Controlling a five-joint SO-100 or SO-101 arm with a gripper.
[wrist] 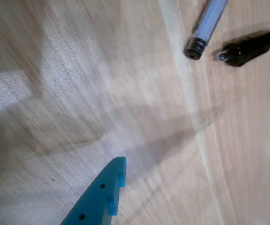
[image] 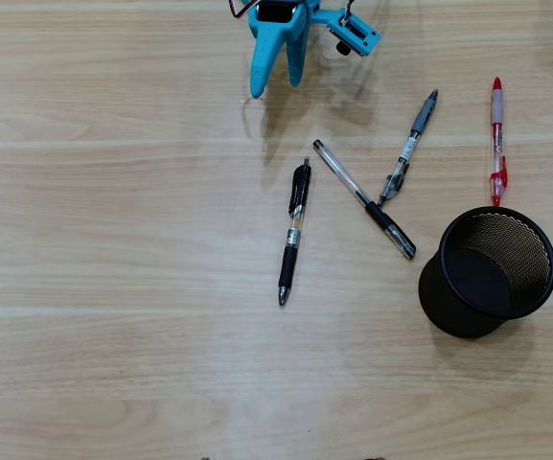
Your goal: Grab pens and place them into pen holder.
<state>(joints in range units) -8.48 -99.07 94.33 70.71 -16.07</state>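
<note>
- A pale wooden bench [image: 113,240] with long plank seams fills the overhead view.
- The bright blue plastic two-finger gripper [image: 275,88] reaches in from the top edge, its tips pointing down the picture. The fingers stand a little apart and hold nothing.
- Below the gripper lies a black pen with a clear middle [image: 293,233], almost upright in the picture, its metal tip at the lower end.
- Just to its right, a clear pen with a black cap [image: 362,198] lies slanted, cap end toward the lower right.
- A grey-and-clear pen [image: 409,147] slants the other way, its lower end close beside the clear pen's barrel.
- A red-and-clear pen [image: 496,141] lies nearly upright at the far right, its lower tip near the cup's rim.
- A round black wire-mesh pen holder [image: 449,287] with a solid rim stands at the lower right, with no pen inside.
- In the blurred wrist view, one blue fingertip [wrist: 107,187] shows over bare wood, and two pen ends lie at the upper right.
</note>
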